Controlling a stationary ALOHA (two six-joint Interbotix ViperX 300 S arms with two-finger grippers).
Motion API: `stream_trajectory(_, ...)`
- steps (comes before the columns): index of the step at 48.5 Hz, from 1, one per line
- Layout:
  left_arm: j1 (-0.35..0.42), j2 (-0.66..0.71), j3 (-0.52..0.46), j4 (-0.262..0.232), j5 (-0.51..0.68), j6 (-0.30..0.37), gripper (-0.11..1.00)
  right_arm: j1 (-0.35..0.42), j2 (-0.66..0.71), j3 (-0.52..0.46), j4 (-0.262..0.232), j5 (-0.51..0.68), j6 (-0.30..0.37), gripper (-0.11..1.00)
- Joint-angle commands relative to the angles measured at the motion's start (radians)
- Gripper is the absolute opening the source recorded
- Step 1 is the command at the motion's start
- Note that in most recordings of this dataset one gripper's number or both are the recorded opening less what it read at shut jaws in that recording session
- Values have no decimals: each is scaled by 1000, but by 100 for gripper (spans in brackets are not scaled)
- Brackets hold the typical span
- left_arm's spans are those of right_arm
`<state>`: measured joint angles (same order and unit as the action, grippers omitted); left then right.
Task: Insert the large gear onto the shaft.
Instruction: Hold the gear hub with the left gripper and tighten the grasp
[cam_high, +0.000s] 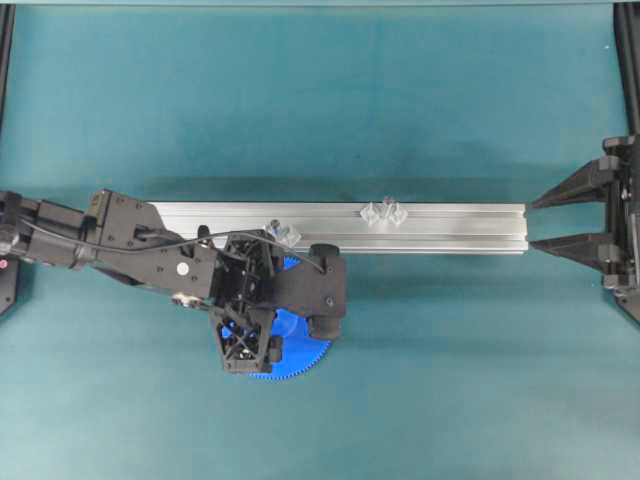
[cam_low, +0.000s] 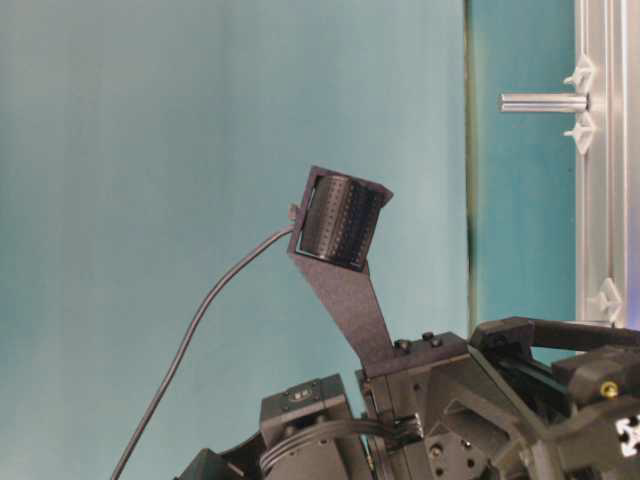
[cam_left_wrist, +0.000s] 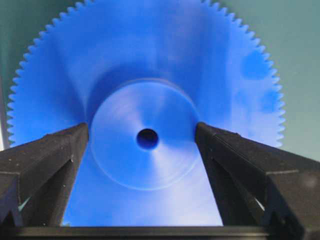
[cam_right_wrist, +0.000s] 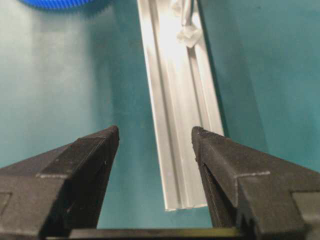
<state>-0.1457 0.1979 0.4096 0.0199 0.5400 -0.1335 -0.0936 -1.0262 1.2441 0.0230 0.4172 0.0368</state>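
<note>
- Desk (cam_high: 420, 360): flat teal surface filling the overhead view; dark frame posts stand at its left and right edges.
- Aluminium rail (cam_high: 440, 227): 1 silver slotted extrusion lying lengthwise across the middle of the desk; its end shows between the right tool's fingers in the right wrist view.
- Shaft (cam_low: 543, 102): thin grey metal pin on a clear winged base, seated on the rail near its middle.
- Second clear base (cam_high: 283, 234): also on the rail, further left, just beside the left arm.
- Large gear (cam_left_wrist: 145, 135): bright-blue toothed disc lying flat on the desk just in front of the rail, mostly hidden under the left arm in the overhead view.
- Left tool (cam_left_wrist: 142, 132): jaws spread wide, 1 finger at each side of the gear's raised hub, right beside its rim; contact cannot be told.
- Right tool (cam_high: 535, 222): jaws apart and empty, at the rail's right end, well apart from the gear.
</note>
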Motion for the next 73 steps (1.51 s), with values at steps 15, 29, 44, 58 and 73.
stream_trajectory(15, -15, 14, -12, 2, 2, -32, 94, 17, 5, -11, 2, -5, 8, 69)
stream_trajectory(29, -15, 26, -3, 2, -2, -31, 94, 29, -17, -9, 2, 9, 8, 69)
stream_trajectory(44, -15, 37, -5, 2, 2, -34, 84, 28, -26, -9, 2, 11, 9, 69)
stream_trajectory(58, -15, 32, -21, 2, 2, -25, 78, 29, -25, -8, 2, 11, 9, 69)
stream_trajectory(73, -15, 25, -72, 2, 29, -20, 78, 28, -28, -8, 2, 9, 9, 69)
